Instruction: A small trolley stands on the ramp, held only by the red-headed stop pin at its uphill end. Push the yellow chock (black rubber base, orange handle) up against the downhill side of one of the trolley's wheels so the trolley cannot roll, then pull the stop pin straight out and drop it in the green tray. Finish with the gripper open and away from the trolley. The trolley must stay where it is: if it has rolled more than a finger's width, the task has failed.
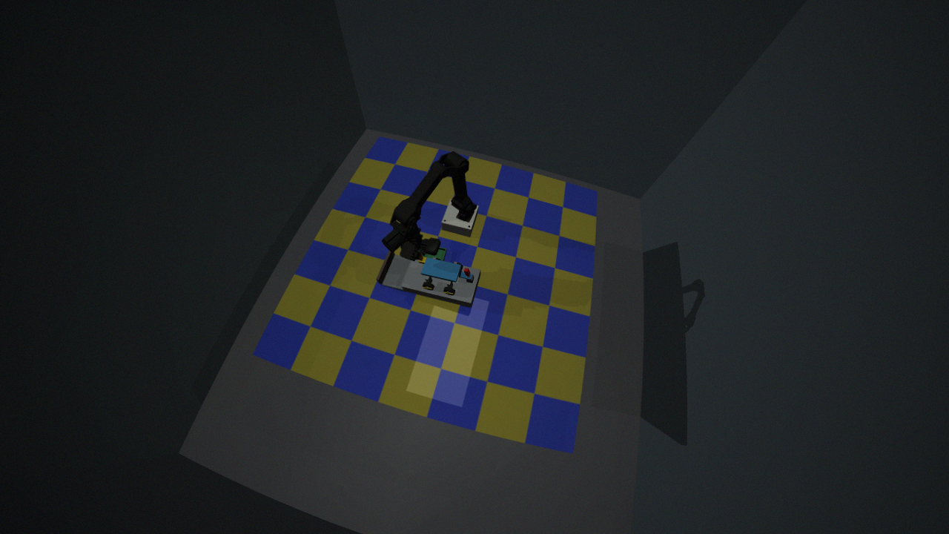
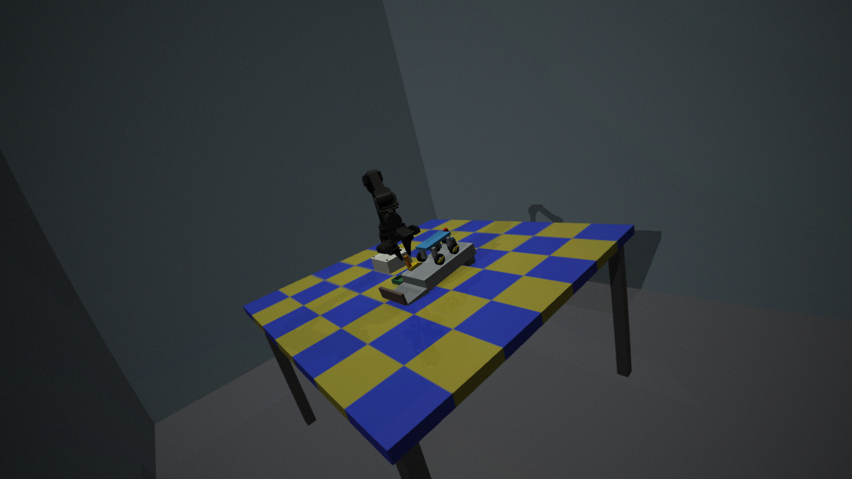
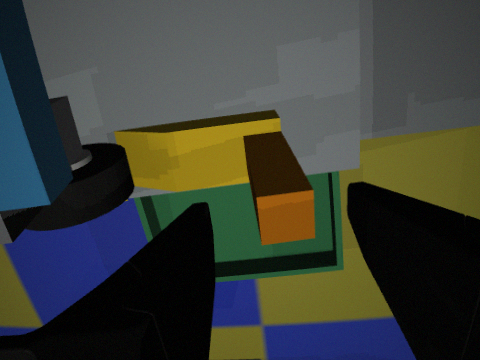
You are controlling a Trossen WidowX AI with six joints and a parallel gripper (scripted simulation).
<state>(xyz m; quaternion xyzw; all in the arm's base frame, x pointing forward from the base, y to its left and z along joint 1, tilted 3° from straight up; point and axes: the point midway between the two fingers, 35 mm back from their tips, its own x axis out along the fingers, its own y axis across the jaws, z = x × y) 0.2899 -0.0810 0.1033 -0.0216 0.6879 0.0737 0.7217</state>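
Observation:
The yellow chock sits on the ramp. In the wrist view its narrow end meets the edge of a trolley wheel on the downhill side; a tiny gap cannot be ruled out. My gripper is partly open, one finger on each side of the orange handle, with space showing on both sides. The blue trolley stands on the ramp. The red-headed stop pin stands at its uphill end.
The green tray lies beside the ramp, below the chock's handle in the wrist view. A brown end board closes the ramp's low end. The white arm base stands behind the tray.

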